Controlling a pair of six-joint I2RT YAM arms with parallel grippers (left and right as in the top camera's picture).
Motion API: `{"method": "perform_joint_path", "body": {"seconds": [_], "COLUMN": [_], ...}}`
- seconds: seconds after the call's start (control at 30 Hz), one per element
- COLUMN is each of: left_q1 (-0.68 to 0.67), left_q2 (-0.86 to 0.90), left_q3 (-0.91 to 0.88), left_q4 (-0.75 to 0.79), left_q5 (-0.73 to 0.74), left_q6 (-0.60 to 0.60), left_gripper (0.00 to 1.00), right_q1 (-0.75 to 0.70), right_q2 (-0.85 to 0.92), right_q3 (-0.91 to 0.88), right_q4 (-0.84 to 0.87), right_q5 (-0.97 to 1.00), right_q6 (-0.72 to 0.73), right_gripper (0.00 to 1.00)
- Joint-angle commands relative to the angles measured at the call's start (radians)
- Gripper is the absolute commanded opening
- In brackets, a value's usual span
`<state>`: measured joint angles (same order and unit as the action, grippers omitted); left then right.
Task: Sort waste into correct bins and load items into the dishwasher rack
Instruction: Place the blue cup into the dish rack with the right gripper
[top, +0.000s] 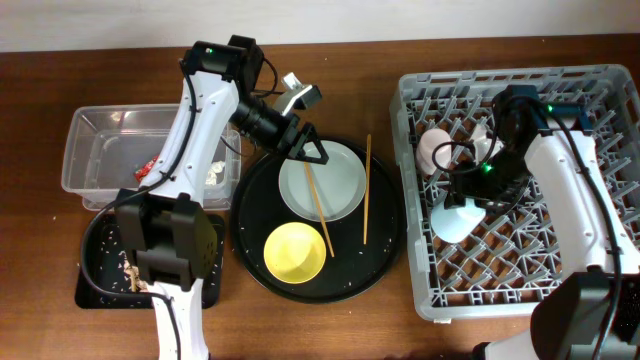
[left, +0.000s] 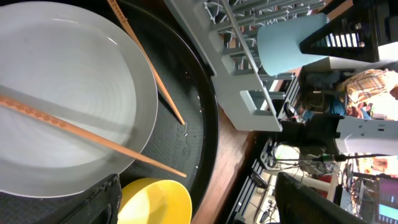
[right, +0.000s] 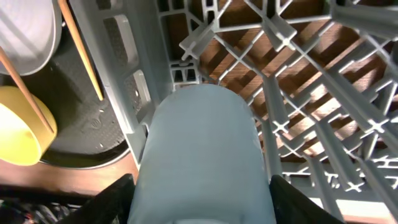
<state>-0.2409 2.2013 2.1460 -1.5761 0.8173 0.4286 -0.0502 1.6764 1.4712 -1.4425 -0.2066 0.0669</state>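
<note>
My right gripper (top: 470, 200) is opening around the light blue cup (top: 458, 220), upside down inside the grey dishwasher rack (top: 600, 85); the cup fills the right wrist view (right: 202, 149) between my fingers (right: 202, 202). The pale pink cup (top: 435, 150) lies in the rack behind it. My left gripper (top: 312, 152) is open and empty above the grey plate (top: 335, 180). One chopstick (top: 318, 205) lies across the plate, the other (top: 366, 190) beside it. The left wrist view shows the plate (left: 62, 81), both chopsticks (left: 93, 134) and the yellow bowl (left: 155, 202) between my fingers (left: 199, 202).
Plate and yellow bowl (top: 297, 250) sit on a large round black tray (top: 385, 245). The clear tub (top: 110, 125) at far left holds a red wrapper (top: 148, 170) and white tissue (top: 215, 170). The small black tray (top: 95, 255) holds beige scraps (top: 130, 265).
</note>
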Motion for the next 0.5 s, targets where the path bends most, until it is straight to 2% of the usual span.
{"method": "perform_joint_path", "body": {"seconds": [0.0, 0.2, 0.27, 0.3, 0.37, 0.4, 0.43, 0.47], "left_q1": [-0.001, 0.002, 0.040, 0.066, 0.131, 0.148, 0.177, 0.195], "left_q2": [-0.005, -0.005, -0.013, -0.020, -0.037, -0.039, -0.040, -0.040], "left_q3": [0.014, 0.015, 0.016, 0.016, 0.016, 0.016, 0.016, 0.016], "left_q4": [0.013, 0.019, 0.043, 0.058, 0.114, 0.125, 0.129, 0.128], "left_q5": [-0.004, -0.005, -0.022, -0.022, -0.106, -0.161, -0.267, -0.324], "left_q6": [-0.013, -0.032, -0.082, -0.111, -0.261, -0.315, -0.380, -0.406], "left_gripper": [0.79, 0.79, 0.79, 0.79, 0.80, 0.86, 0.87, 0.93], "right_q1": [0.005, 0.005, 0.008, 0.020, 0.094, 0.134, 0.207, 0.247], "right_q2": [0.005, 0.005, 0.004, 0.003, 0.003, 0.003, 0.008, 0.013], "right_q3": [-0.011, 0.004, 0.115, 0.176, 0.282, 0.289, 0.284, 0.279], "right_q4": [-0.006, -0.005, -0.035, -0.048, -0.054, -0.038, -0.006, 0.013], "right_q5": [0.027, 0.034, 0.005, 0.005, 0.008, 0.008, 0.009, 0.013], "right_q6": [0.002, 0.002, 0.002, 0.002, 0.029, 0.047, 0.075, 0.099], "right_gripper": [0.69, 0.70, 0.67, 0.66, 0.66, 0.66, 0.66, 0.66]}}
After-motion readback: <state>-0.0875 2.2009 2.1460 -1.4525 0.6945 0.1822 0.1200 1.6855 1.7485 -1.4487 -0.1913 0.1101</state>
